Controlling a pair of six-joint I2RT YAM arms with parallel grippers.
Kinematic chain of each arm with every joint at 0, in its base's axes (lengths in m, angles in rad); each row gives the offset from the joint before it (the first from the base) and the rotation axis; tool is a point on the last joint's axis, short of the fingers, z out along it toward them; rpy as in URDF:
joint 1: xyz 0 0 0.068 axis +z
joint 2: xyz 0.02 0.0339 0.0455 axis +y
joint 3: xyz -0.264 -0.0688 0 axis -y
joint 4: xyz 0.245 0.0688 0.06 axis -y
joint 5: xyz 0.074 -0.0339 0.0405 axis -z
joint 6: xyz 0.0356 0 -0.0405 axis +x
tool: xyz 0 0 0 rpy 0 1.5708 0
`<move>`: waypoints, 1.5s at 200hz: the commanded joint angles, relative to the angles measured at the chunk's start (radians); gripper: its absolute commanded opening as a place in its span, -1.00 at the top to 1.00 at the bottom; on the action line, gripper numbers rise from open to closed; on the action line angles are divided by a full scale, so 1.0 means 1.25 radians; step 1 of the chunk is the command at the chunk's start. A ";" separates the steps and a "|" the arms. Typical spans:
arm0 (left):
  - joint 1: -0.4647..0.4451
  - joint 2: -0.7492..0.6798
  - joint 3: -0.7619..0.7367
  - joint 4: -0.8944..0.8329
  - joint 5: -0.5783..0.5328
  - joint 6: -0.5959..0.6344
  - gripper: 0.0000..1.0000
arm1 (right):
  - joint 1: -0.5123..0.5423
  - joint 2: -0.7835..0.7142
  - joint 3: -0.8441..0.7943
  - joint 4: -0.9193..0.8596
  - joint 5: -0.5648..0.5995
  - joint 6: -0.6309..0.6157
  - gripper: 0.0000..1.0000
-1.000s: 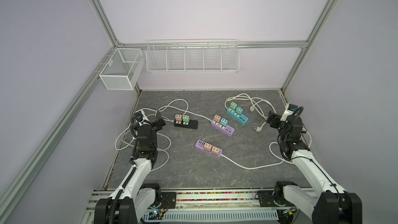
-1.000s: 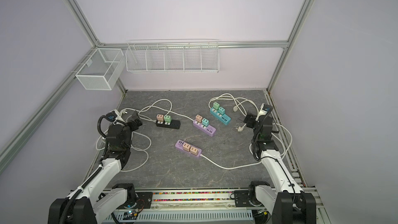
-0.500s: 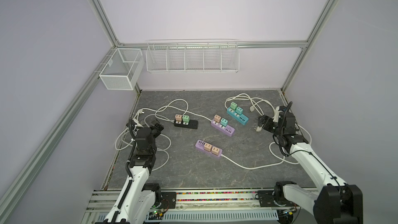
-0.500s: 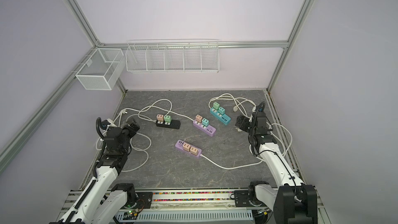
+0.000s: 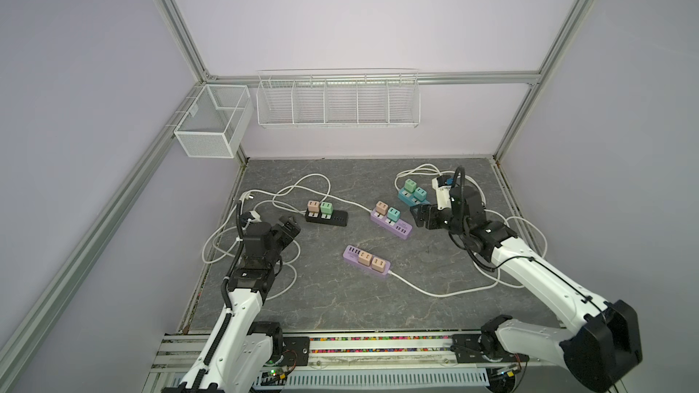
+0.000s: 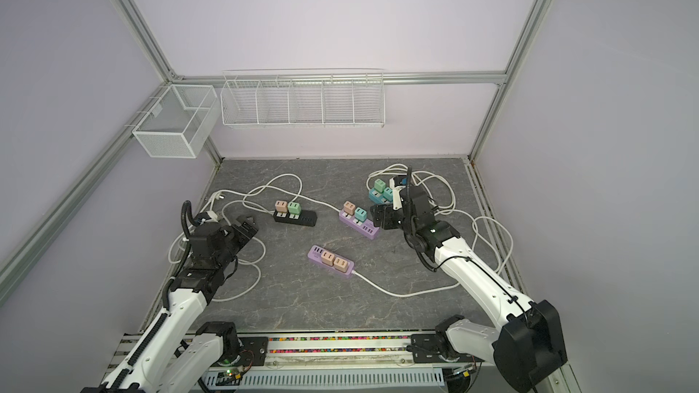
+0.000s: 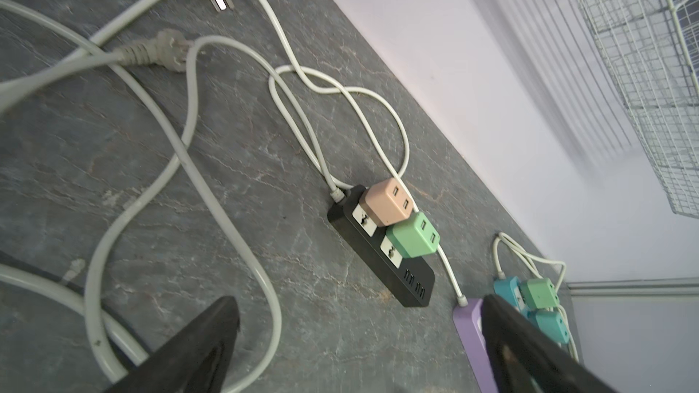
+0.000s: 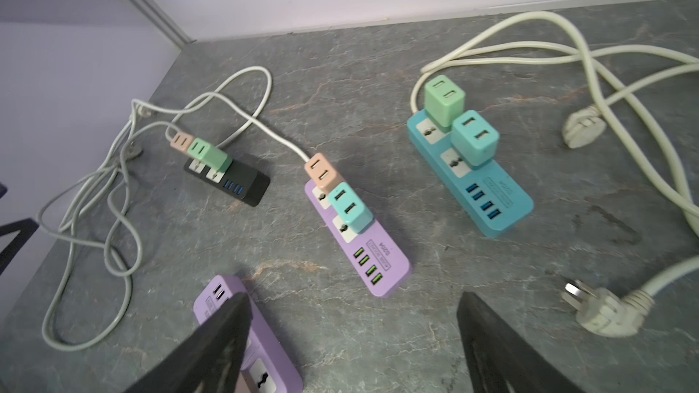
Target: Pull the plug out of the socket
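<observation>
While both end effectors hung low over the table (image 5: pixel 333 308), their jaws stood wide and held nothing. The left end effector (image 5: pixel 289 226) pointed at the black strip (image 5: pixel 334 219); the right end effector (image 5: pixel 420 217) sat just beside the middle purple strip (image 5: pixel 399 227). Every strip carried two cube plugs seated in its sockets: a peach plug (image 5: pixel 313 206) and a green plug (image 5: pixel 326 207) on the black strip, a peach and a teal one on the middle purple strip, two peach ones on the near purple strip (image 5: pixel 352 253), a green and a teal one on the teal strip (image 5: pixel 404 198). Up on the walls, the wire rack (image 5: pixel 338 107) and the mesh box (image 5: pixel 206 141) showed only wall through their bars. The right arm covered one end of the teal strip in both top views. In the right wrist view a finger (image 8: pixel 212 342) hid much of the near purple strip, its plugs cut off.
</observation>
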 commanded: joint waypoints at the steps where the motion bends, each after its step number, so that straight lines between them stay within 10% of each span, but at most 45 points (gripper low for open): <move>1: -0.026 0.010 0.039 -0.037 0.034 -0.033 -1.00 | 0.057 0.053 0.041 -0.002 -0.017 -0.072 -0.76; 129: -0.038 0.106 0.030 0.061 0.166 -0.138 -0.69 | 0.214 0.428 0.308 0.001 -0.167 -0.235 -0.85; 205: -0.038 0.229 0.037 0.145 0.131 -0.164 -0.28 | 0.217 0.600 0.484 -0.028 -0.228 -0.352 -0.99; 300: -0.038 0.291 0.075 0.135 0.088 -0.133 -0.21 | 0.202 0.843 0.697 -0.102 -0.219 -0.395 -0.91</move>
